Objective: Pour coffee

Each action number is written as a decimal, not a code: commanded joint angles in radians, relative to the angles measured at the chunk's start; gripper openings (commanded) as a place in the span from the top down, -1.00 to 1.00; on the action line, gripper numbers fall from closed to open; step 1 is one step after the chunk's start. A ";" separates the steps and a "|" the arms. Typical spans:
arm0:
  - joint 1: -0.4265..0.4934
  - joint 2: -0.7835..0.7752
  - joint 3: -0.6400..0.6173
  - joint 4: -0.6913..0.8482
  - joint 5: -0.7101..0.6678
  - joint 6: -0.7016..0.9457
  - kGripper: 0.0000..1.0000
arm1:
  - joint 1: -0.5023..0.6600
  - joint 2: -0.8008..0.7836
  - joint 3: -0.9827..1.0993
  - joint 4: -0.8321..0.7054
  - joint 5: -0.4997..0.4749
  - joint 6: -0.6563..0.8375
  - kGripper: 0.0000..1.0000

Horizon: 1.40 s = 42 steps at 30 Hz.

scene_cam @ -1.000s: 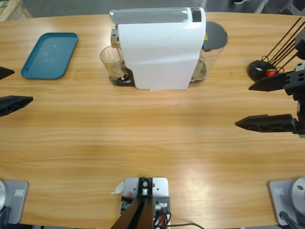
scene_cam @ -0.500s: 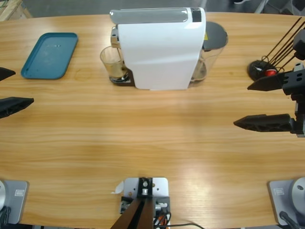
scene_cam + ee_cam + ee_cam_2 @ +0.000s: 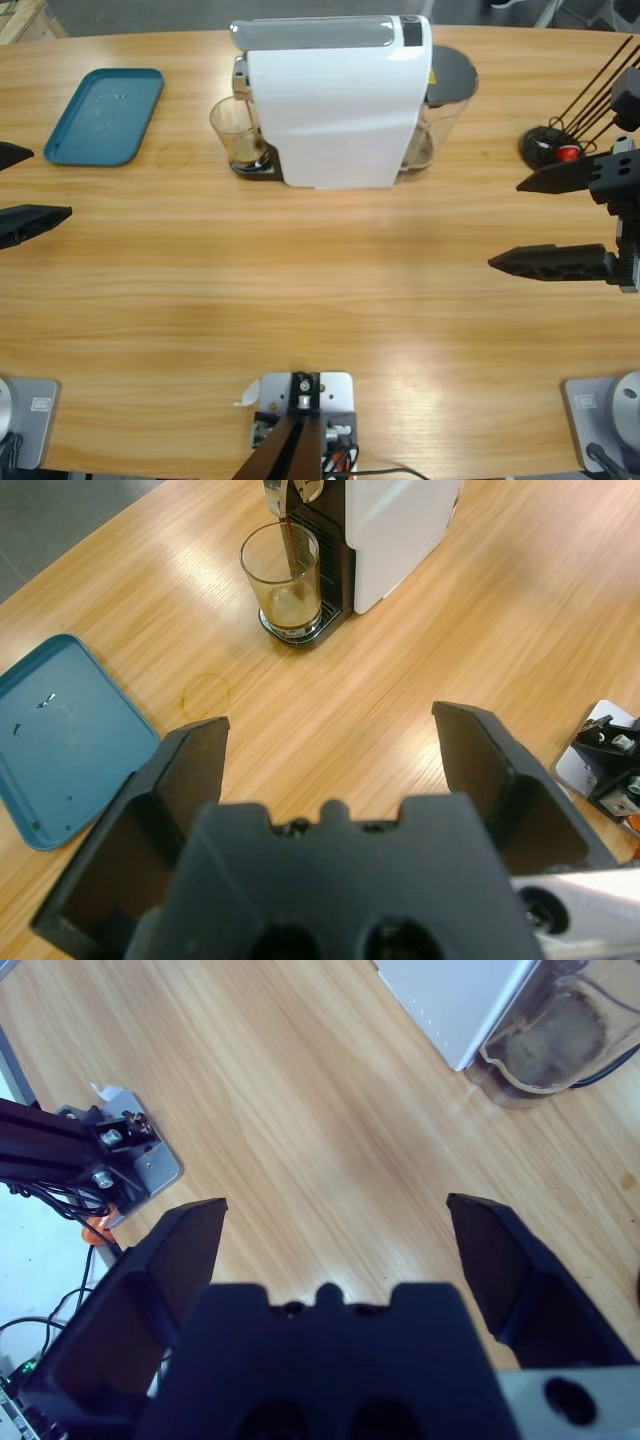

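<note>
Brown coffee (image 3: 291,550) falls in a thin line straight down into the glass (image 3: 283,580) under the white machine (image 3: 335,100), upper middle. Only the left wrist view shows that line. Both grippers, left (image 3: 20,190) and right (image 3: 525,222), are spread wide and hold nothing.

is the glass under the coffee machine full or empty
Neither: the glass holds only a shallow layer of coffee at the bottom, under a thin dark stream.

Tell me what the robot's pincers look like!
Each pincer is all black. The left pincer and right pincer both have two flat, wedge-shaped jaws that taper to points, rising from a chunky black body with a small bump in the middle. A silver-grey piece sits behind each body.
</note>
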 commanded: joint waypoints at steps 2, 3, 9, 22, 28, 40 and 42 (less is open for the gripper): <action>-0.020 0.013 0.039 -0.007 0.013 0.012 -0.73 | 0.013 -0.029 0.040 -0.014 -0.013 0.007 -1.00; -0.021 0.013 0.040 -0.007 0.013 0.012 -0.73 | 0.013 -0.029 0.041 -0.014 -0.014 0.007 -1.00; -0.024 0.020 0.039 -0.009 0.013 0.012 -0.73 | 0.013 -0.029 0.043 -0.014 -0.021 0.009 -1.00; -0.024 0.021 0.039 -0.010 0.021 0.012 -0.73 | 0.015 -0.022 0.043 -0.018 -0.022 0.009 -1.00; -0.024 0.022 0.040 -0.012 0.022 0.012 -0.73 | 0.016 -0.017 0.044 -0.023 -0.024 0.009 -1.00; -0.024 0.025 0.043 -0.018 0.022 0.012 -0.73 | 0.016 -0.013 0.046 -0.025 -0.027 0.009 -1.00; -0.024 0.026 0.043 -0.018 0.022 0.012 -0.73 | 0.016 -0.011 0.046 -0.026 -0.027 0.009 -1.00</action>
